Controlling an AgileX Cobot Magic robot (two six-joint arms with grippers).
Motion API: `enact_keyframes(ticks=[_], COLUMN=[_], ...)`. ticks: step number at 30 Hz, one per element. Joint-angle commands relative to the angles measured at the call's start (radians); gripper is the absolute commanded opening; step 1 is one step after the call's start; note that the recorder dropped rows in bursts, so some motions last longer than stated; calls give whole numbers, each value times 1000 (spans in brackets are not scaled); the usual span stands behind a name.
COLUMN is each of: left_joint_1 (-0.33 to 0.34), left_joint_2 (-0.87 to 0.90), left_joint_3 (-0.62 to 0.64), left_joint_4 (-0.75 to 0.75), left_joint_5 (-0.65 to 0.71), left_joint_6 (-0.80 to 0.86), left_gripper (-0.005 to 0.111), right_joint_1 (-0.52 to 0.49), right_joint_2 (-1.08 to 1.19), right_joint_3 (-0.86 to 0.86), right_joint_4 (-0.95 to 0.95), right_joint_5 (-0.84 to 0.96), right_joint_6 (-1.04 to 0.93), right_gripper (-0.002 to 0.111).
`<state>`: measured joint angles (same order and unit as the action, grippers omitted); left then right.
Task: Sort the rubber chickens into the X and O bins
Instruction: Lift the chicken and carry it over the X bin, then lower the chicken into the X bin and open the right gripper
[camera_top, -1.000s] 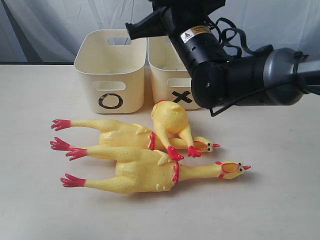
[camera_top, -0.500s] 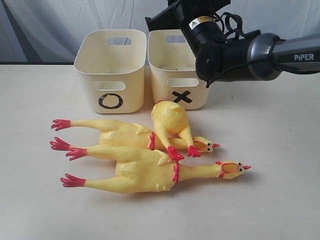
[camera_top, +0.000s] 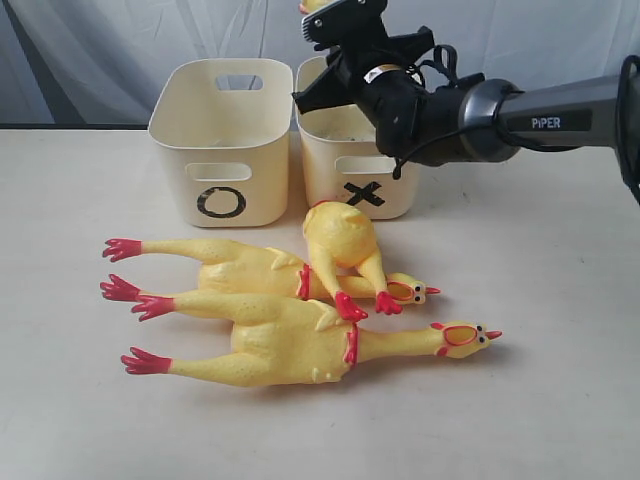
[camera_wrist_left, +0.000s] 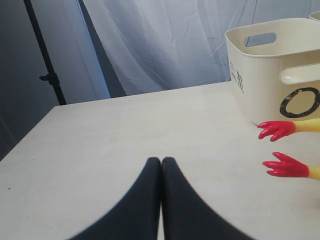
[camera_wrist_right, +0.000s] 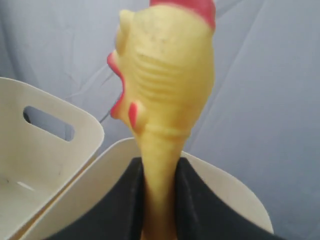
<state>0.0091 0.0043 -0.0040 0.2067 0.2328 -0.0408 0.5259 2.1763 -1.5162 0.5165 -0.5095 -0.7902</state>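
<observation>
My right gripper (camera_top: 330, 18) hangs above the X bin (camera_top: 358, 190), shut on the neck of a yellow rubber chicken (camera_wrist_right: 167, 75). That chicken's red-combed head sticks out past the fingers (camera_wrist_right: 125, 200), and only a scrap of it (camera_top: 312, 5) shows in the exterior view. Two large chickens (camera_top: 290, 345) (camera_top: 245, 268) lie side by side on the table in front of the bins. A smaller one (camera_top: 340, 240) lies across them by the X bin. The O bin (camera_top: 222, 140) stands left of the X bin. My left gripper (camera_wrist_left: 161, 161) is shut and empty, well above the table, left of the red feet (camera_wrist_left: 272, 130).
The beige table (camera_top: 540, 330) runs bare to the right and front. A pale curtain (camera_top: 120, 40) hangs behind the bins. A dark stand pole (camera_wrist_left: 42, 60) rises past the table's far left corner. Cream bin rims (camera_wrist_right: 45, 145) show behind the held chicken.
The right arm has moved across and down, carrying its gripper lower over the X bin. The chickens on the table and the left gripper have not moved.
</observation>
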Motion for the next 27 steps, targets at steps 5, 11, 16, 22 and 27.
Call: enact_keyframes(ticks=[5, 11, 16, 22, 27], left_joint_1=[-2, -2, -2, -2, -2], left_joint_2=[-4, -4, -4, -4, -4], left_joint_3=[4, 4, 4, 4, 4], left_joint_4=[-3, -3, -3, -3, -3], left_joint_5=[-2, -2, -2, -2, -2], left_joint_6=[-2, -2, -2, -2, -2], left_gripper=[0, 0, 0, 0, 0], right_joint_1=[-17, -17, -17, -17, -15], right_joint_2=[-2, -2, -2, -2, -13], right_joint_3=[-7, -7, -7, -7, -7], right_joint_4=[53, 53, 55, 71, 71], right_joint_5=[4, 7, 7, 7, 7], right_joint_6=[-20, -20, -20, -20, -20], right_gripper=[-1, 10, 51, 62, 62])
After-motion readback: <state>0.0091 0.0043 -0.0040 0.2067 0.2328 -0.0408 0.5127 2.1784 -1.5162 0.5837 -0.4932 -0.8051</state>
